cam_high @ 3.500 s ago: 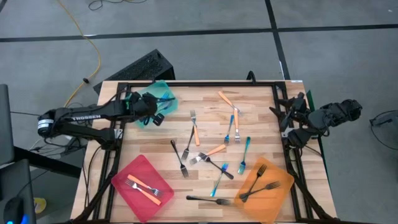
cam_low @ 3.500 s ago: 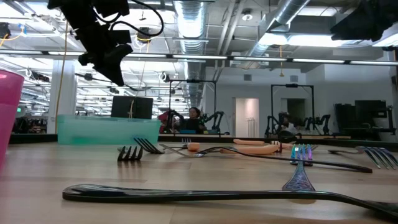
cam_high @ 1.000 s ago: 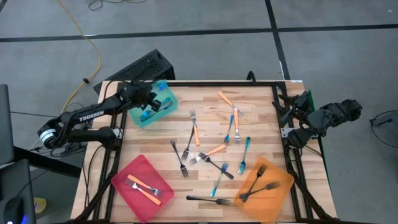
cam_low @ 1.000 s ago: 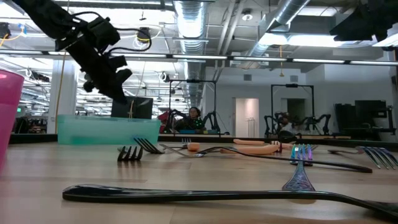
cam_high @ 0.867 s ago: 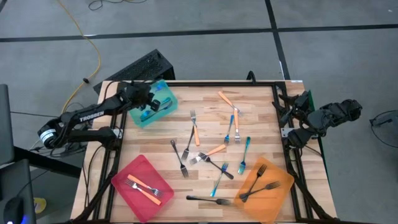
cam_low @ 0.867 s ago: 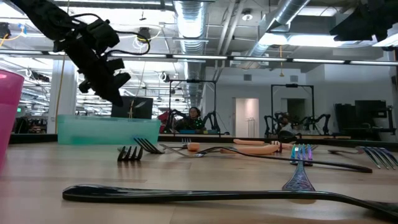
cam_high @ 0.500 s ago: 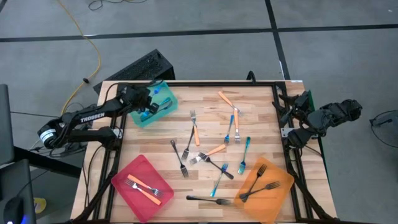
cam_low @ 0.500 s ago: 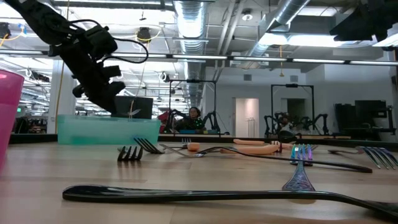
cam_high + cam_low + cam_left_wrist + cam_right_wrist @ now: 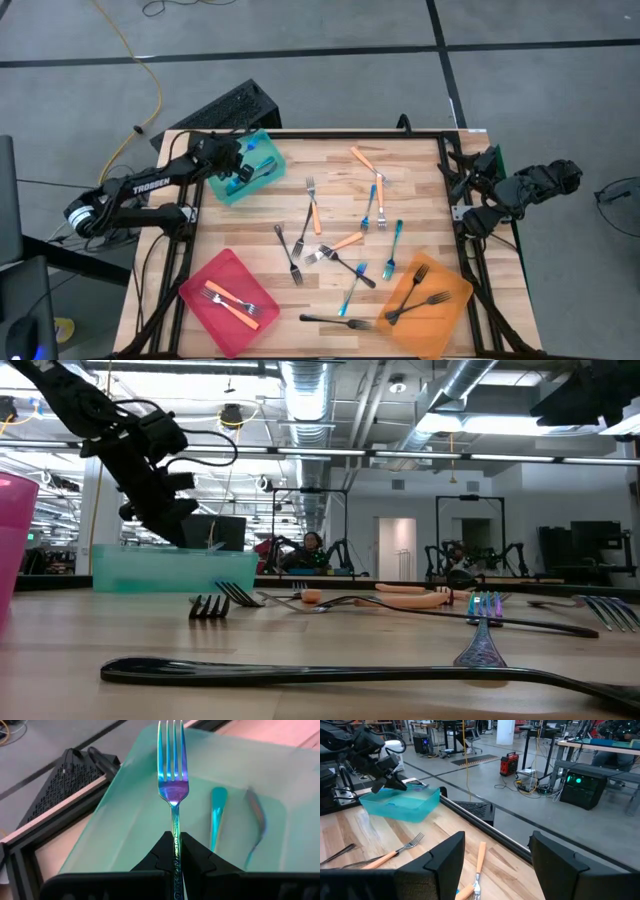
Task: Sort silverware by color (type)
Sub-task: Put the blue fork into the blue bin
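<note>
Wooden table, black frame, grey floor beyond. The left gripper has its fingers clamped on the handle of a blue fork. The fork runs straight out between the fingers, tines pointing away from the wrist, over the teal tray at the table's far left corner. Two more blue forks lie inside that tray. The right gripper waits at the right table edge, fingers partly open.
</note>
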Action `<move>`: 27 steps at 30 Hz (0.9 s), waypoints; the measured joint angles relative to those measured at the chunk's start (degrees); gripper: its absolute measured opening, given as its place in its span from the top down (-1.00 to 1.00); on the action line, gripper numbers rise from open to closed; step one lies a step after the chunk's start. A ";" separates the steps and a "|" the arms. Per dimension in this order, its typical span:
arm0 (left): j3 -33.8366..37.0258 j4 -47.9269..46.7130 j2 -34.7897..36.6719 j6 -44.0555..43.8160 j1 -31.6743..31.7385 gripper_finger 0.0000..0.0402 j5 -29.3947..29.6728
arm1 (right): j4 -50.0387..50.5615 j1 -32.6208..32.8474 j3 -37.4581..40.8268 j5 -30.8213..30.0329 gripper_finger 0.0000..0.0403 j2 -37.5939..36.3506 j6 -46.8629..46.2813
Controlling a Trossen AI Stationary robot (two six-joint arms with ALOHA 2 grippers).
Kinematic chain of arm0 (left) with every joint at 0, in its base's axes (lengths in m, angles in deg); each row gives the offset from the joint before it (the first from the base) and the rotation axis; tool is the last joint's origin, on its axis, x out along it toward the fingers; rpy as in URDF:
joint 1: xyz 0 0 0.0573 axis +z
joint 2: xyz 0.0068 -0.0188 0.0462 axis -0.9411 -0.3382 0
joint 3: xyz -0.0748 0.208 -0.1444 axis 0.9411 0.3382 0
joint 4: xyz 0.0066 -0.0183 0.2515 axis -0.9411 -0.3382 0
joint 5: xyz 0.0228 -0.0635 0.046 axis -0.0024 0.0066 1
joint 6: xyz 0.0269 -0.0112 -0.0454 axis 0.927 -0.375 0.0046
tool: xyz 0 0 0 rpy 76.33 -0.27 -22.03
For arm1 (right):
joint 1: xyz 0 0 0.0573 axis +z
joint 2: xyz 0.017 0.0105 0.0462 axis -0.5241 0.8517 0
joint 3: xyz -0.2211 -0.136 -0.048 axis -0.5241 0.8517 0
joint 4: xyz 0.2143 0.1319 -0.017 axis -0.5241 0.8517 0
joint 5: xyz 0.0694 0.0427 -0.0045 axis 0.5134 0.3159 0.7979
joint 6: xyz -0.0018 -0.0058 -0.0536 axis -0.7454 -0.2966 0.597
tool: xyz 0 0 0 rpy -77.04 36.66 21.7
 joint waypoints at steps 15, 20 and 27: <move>-1.32 0.86 -8.07 -1.10 3.73 1.00 -3.33 | 0.00 0.02 -0.02 0.02 -0.20 0.00 0.02; -1.40 -1.09 -8.09 -1.68 5.09 1.00 -7.15 | 0.00 0.00 -0.02 0.04 -0.20 0.00 0.02; -2.00 -1.64 -10.26 -2.58 5.40 1.00 -7.92 | 0.00 0.00 -0.02 0.05 -0.20 0.00 0.02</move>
